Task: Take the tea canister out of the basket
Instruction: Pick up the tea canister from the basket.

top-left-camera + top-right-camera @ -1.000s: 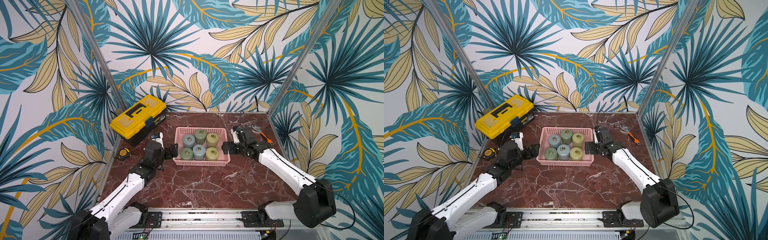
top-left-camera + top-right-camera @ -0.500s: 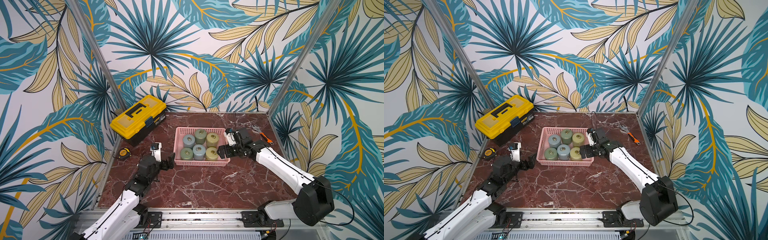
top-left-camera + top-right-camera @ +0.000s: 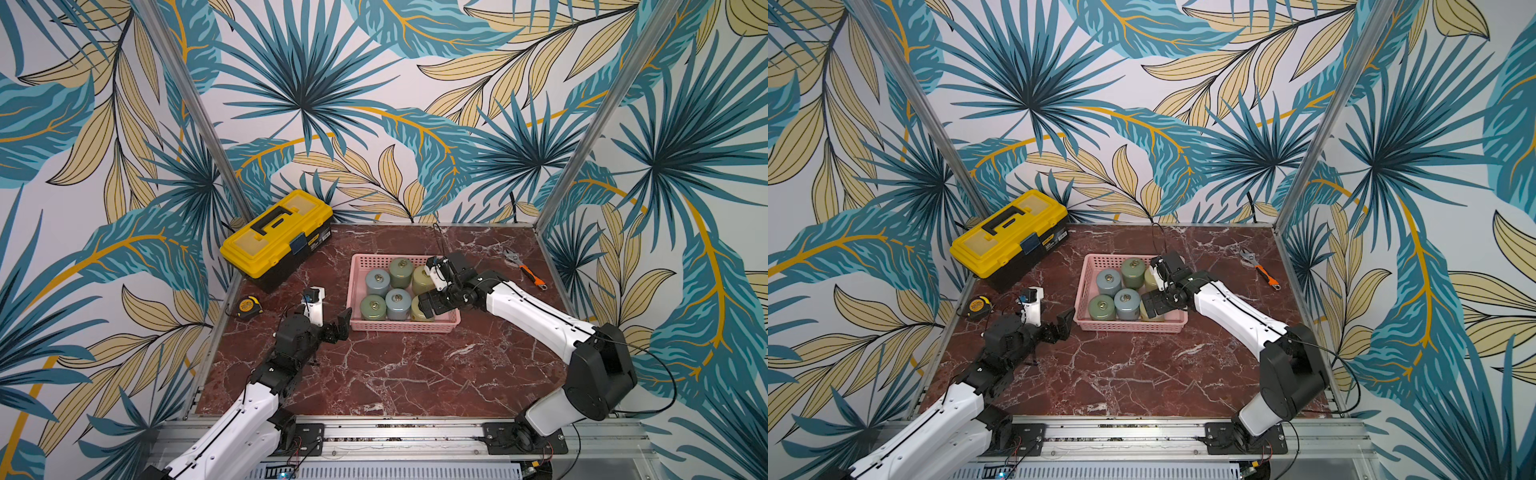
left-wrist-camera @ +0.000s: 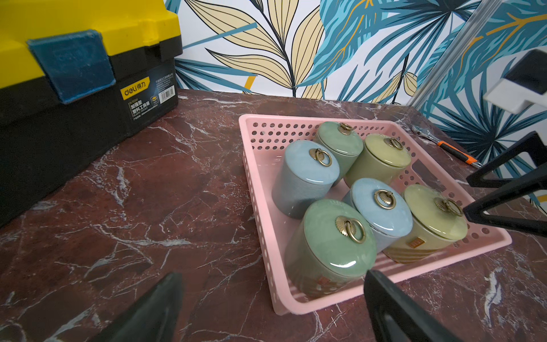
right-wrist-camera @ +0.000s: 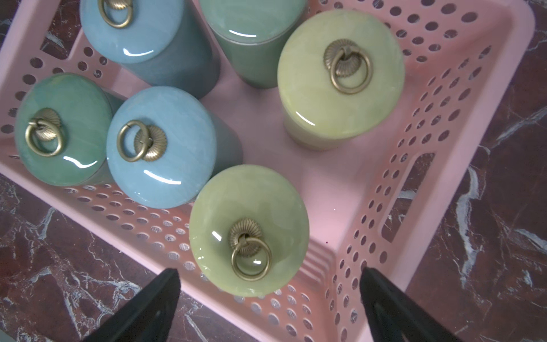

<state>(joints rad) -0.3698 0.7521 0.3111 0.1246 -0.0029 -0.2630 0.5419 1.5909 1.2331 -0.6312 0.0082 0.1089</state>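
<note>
Right pincer [image 5: 269, 274] has swung above a tea canister [image 5: 248, 213] in the basket [image 5: 444, 118], gaping empty; left pincer [image 4: 272, 277], also open and empty, is over the bare table.

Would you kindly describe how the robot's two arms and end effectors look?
The left arm and right arm have white link shells, black joints and thin black cables. The left end effector and right end effector carry black, tapering triangular fingers.
</note>
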